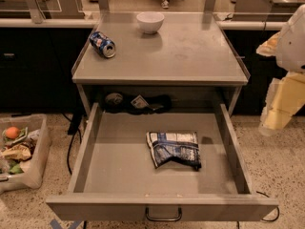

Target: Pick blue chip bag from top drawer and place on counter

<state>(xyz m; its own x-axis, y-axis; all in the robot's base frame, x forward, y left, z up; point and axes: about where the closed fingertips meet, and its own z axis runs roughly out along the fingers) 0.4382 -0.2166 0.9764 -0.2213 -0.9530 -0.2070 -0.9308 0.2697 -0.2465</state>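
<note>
The blue chip bag (pixel 174 148) lies flat and crumpled on the floor of the top drawer (pixel 109 168), right of the middle. The drawer is pulled fully open, with its loop handle (pixel 163 216) at the front. The counter (pixel 190 56) is directly above and behind it. My arm comes in at the right edge, and the gripper (pixel 275 119) hangs outside the drawer's right wall. It is well apart from the bag and holds nothing that I can see.
A blue soda can (pixel 102 44) lies on its side at the counter's left. A white bowl (pixel 150 22) stands at the back middle. Dark items (pixel 143 103) sit at the drawer's back. A bin of snacks (pixel 21 151) stands on the floor at the left.
</note>
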